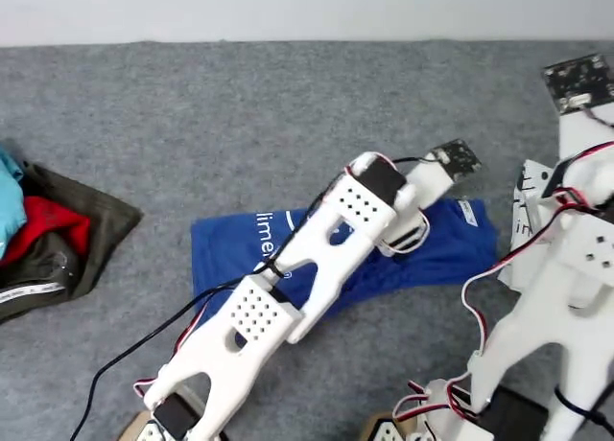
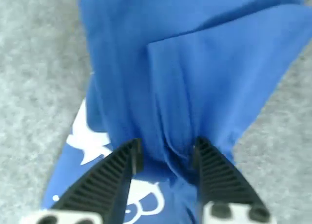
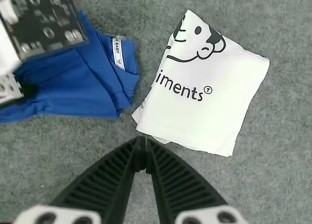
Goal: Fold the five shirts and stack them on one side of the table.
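The left end effector (image 2: 166,145), jaws apart, straddles a raised fold of the blue printed cotton shirt (image 2: 219,63), which lies in the middle of the grey felt worktop (image 1: 288,105). The fold seems not yet pinched. Close on both layers, then carry the fold over low.

A fold of the spread shirt (image 2: 195,78) stands between the left jaws, the rest ahead of them on the table (image 1: 288,105). The folded shirt (image 3: 204,92) lies just ahead of the right jaws (beside the spread shirt's collar); the shirt pile (image 1: 43,235) sits well apart from both.
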Controlling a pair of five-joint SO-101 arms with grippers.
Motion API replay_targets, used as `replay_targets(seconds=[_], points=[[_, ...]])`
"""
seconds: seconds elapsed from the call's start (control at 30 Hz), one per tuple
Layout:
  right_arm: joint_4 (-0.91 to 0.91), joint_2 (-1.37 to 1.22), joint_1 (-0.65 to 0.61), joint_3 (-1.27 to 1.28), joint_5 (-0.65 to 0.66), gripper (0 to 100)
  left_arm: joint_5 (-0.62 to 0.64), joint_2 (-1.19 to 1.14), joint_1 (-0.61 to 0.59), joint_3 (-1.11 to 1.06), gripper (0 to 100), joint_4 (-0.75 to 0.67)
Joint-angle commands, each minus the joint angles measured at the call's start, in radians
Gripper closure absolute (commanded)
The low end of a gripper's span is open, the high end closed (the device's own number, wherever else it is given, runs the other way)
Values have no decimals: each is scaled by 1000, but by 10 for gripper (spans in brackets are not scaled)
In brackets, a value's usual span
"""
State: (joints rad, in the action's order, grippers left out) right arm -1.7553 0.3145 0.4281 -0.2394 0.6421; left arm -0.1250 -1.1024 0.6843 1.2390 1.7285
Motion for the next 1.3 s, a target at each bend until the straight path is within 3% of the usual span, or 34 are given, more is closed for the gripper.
replay_targets(seconds=[0.0, 0.23, 0.5, 0.73, 0.9, 1.1, 1.27], points=[[-36, 44, 24, -3, 11, 987, 3, 41, -35, 42, 822, 26], [-31, 35, 114, -3, 83, 987, 6, 216, 23, 12, 823, 29], [-35, 33, 139, -2, 101, 987, 5, 373, 118, -311, 823, 25], [-35, 33, 139, -2, 101, 987, 6, 377, 0, -446, 824, 20], [-35, 33, 139, -2, 101, 987, 3, 376, -64, -573, 859, -75], [-35, 33, 139, -2, 101, 987, 3, 388, -28, -664, 871, -107], [-35, 33, 134, 5, 97, 987, 9, 430, 14, -555, 871, -32]])
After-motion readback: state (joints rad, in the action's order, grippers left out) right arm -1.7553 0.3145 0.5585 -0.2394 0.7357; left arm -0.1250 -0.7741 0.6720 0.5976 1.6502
